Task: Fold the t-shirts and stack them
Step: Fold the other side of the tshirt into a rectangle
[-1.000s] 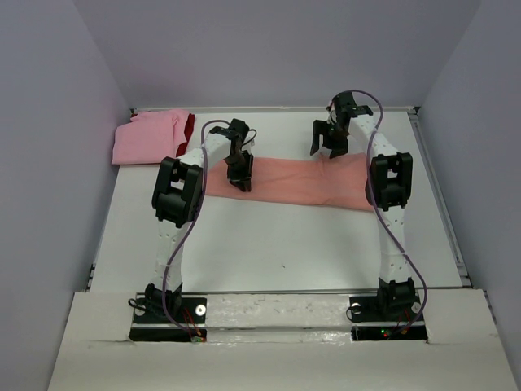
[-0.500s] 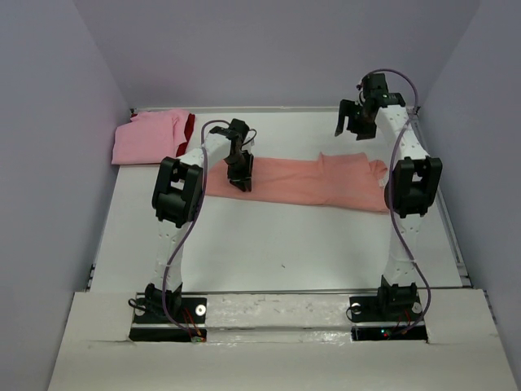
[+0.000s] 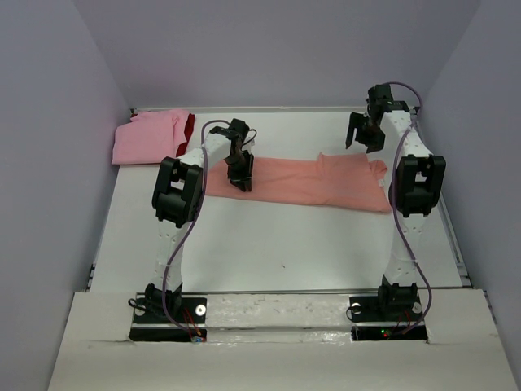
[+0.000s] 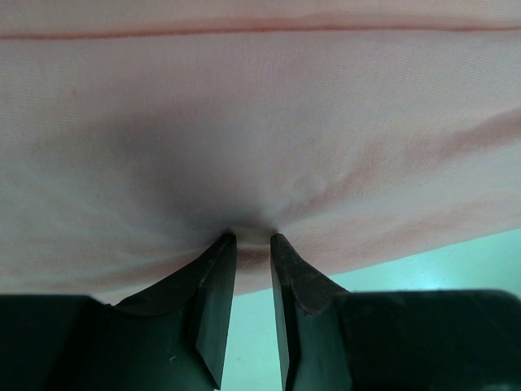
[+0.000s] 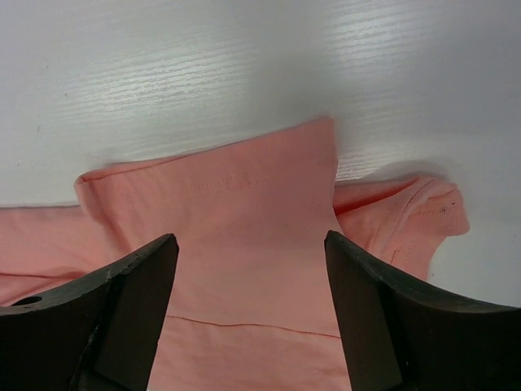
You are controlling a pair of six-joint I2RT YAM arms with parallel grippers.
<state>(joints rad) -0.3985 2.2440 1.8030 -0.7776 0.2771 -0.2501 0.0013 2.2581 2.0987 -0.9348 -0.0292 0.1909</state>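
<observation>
right pincer (image 3: pixel 364 137) now above salmon t-shirt (image 3: pixel 313 182)

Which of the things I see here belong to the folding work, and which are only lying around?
Belong to the job: salmon-orange t-shirt, under the left pincer; pink t-shirt; dark red t-shirt; right pincer, open.
Only surroundings: white table; walls.

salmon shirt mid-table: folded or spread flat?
Partly folded. The salmon shirt lies as a long narrow band, its right end turned back over itself; the left pincer rests part open on it near the other end.
</observation>
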